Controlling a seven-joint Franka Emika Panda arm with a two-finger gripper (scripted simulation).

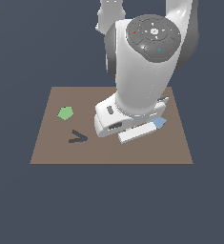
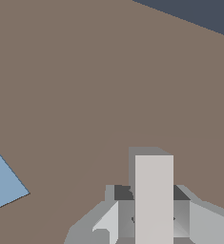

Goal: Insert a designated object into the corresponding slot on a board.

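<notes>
The pale T-shaped block [image 2: 154, 190] stands between my gripper's [image 2: 154, 225] grey fingers [image 2: 107, 223] in the wrist view, and the gripper is shut on it. In the exterior view the block [image 1: 134, 133] shows as an off-white bar sticking out from under the white hand [image 1: 114, 120], low over the brown board [image 1: 108, 152]. Small dark patches [image 2: 123, 192] flank the block; I cannot tell whether they are the slot. The dark T-shaped slot does not show in the exterior view, where the arm hides the board's middle.
A green pentagon [image 1: 65, 113] and a dark V-shaped mark [image 1: 77, 137] lie on the board toward the exterior view's left. A blue diamond [image 1: 159, 123] lies just beside the block and also shows in the wrist view [image 2: 3, 183]. The teal hexagon is hidden.
</notes>
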